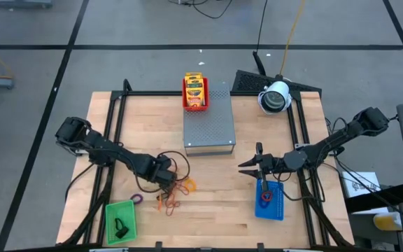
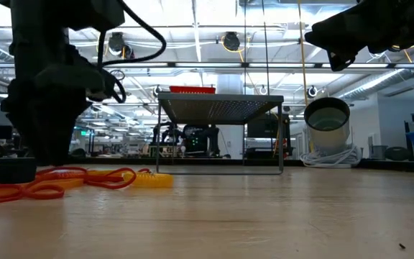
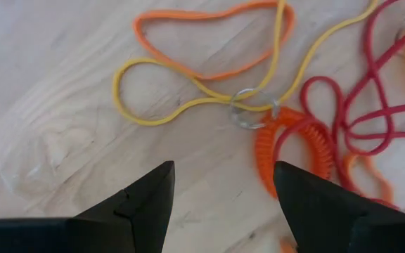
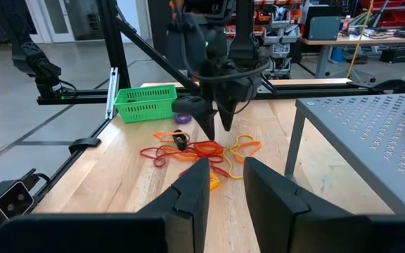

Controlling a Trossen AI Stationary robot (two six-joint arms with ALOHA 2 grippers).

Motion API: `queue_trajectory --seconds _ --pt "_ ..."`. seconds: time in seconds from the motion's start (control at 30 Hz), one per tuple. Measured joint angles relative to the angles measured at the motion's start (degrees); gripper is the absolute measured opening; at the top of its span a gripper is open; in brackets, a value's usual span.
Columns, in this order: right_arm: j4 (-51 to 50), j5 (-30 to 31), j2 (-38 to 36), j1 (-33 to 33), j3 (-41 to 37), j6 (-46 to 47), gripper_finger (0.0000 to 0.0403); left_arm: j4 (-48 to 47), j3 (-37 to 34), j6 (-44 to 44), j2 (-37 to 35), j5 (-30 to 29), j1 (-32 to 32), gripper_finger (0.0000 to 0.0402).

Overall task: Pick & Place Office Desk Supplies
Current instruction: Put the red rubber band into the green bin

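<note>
A tangle of rubber-band loops (image 1: 177,187), orange, yellow and red, lies flat on the wooden table (image 1: 215,210) at the near left. A small metal ring (image 3: 248,114) joins some of the loops. My left gripper (image 3: 223,179) points down just above the tangle, open, its fingers clear of the loops (image 4: 199,149). A purple loop (image 1: 137,198) lies apart beside it. Yellow-and-green packets (image 1: 195,85) stand in the red tray (image 1: 186,98). My right gripper (image 1: 247,166) hangs level above the blue tray (image 1: 275,208), open and with nothing between its fingers.
The grey perforated box (image 1: 208,126) stands at mid table with the red tray on its far end. A green tray (image 1: 112,213) at the near left holds a dark clip (image 1: 121,226). The blue tray holds a red loop (image 1: 264,197). A white cylinder (image 1: 275,96) sits at the far right.
</note>
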Motion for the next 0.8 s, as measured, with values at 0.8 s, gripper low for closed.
queue_trajectory --seconds 0.8 --pt "-0.02 -0.01 -0.02 0.0 0.0 0.42 0.0077 2.37 -0.02 -0.26 -0.35 -1.82 0.01 0.025"
